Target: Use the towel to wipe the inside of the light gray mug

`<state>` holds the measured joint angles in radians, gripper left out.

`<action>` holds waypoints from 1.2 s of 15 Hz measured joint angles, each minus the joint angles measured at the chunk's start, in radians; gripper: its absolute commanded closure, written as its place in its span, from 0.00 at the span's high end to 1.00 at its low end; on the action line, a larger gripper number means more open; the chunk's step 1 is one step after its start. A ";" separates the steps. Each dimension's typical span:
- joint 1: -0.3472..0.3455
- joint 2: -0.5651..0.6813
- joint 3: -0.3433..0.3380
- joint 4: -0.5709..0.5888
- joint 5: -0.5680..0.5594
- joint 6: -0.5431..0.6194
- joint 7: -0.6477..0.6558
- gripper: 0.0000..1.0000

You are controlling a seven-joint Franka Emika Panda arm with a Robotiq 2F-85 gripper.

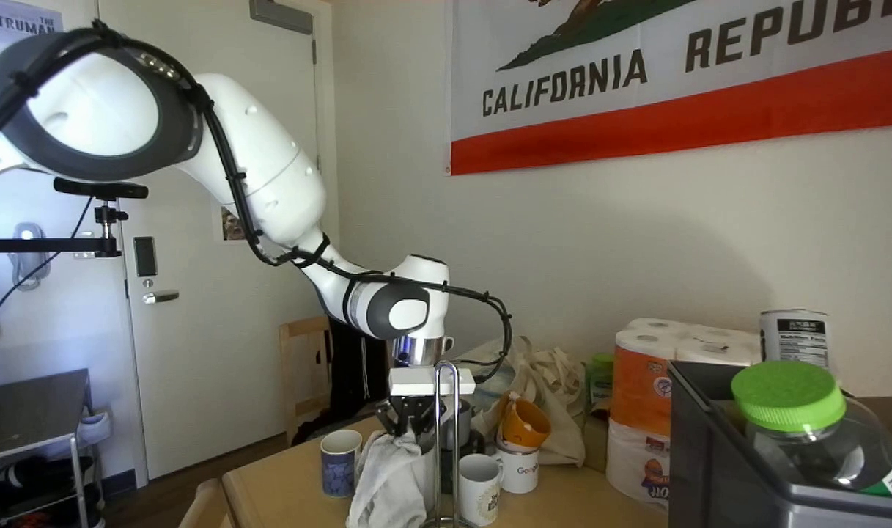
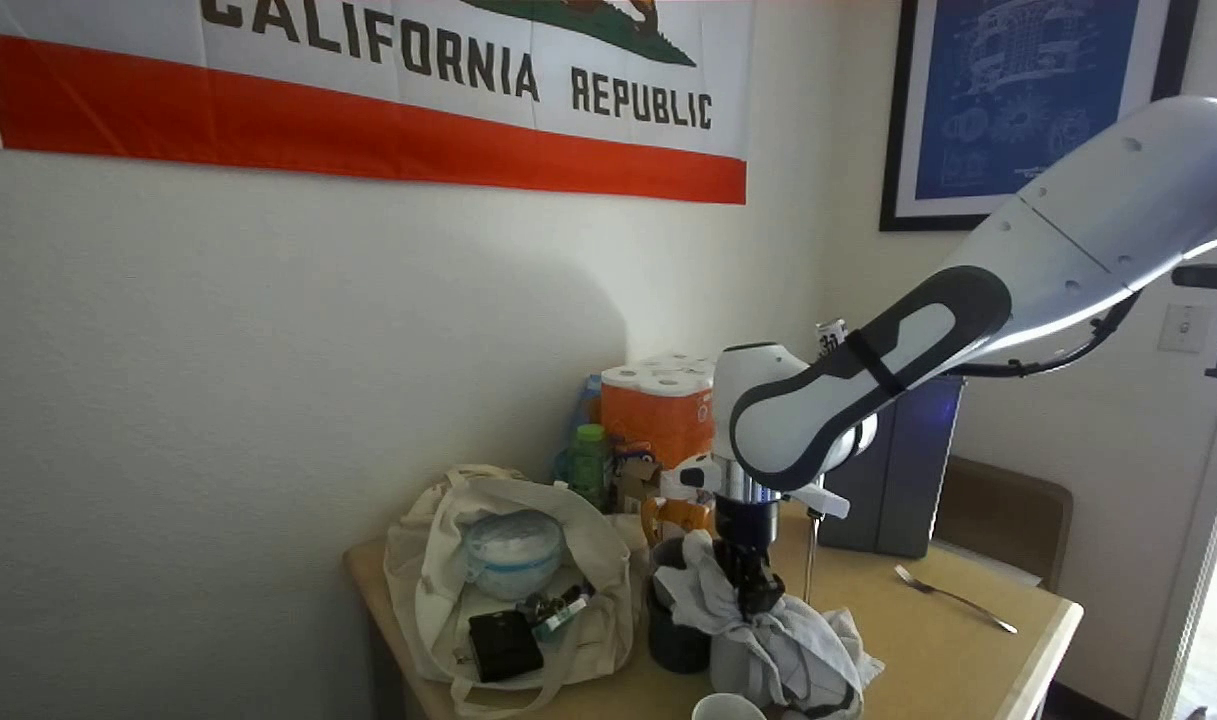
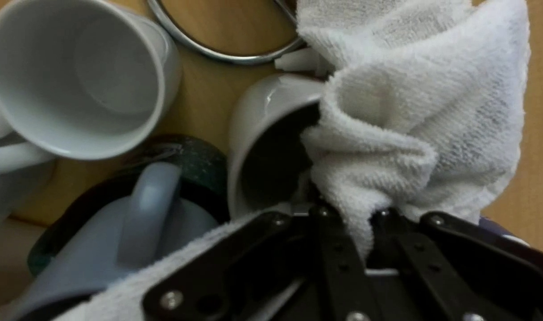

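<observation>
black hand (image 3: 354, 216) pinches white terry towel (image 3: 423, 116); round, glossy light gray mug (image 3: 273, 149) lies below the hand, left in wrist view

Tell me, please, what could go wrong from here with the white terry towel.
Much of the white terry towel, held in the black tool, hangs outside the glossy light gray mug, so the wipe may miss the inside. Loose folds could also snag the silver metal wire stand or drag the nearby blue-gray handled mug.

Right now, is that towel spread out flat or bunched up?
Bunched up. The towel shows deep folds in the wrist view, with part of it pinched between the jaws.
</observation>
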<state>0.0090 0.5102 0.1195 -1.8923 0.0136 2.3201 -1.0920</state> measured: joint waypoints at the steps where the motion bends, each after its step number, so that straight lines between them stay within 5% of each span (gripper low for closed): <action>1: 0.000 0.002 0.000 0.000 0.000 0.000 0.000 0.03; 18: -0.004 0.034 0.000 0.009 -0.004 0.000 0.000 0.03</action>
<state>0.0053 0.5445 0.1194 -1.8828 0.0097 2.3201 -1.0920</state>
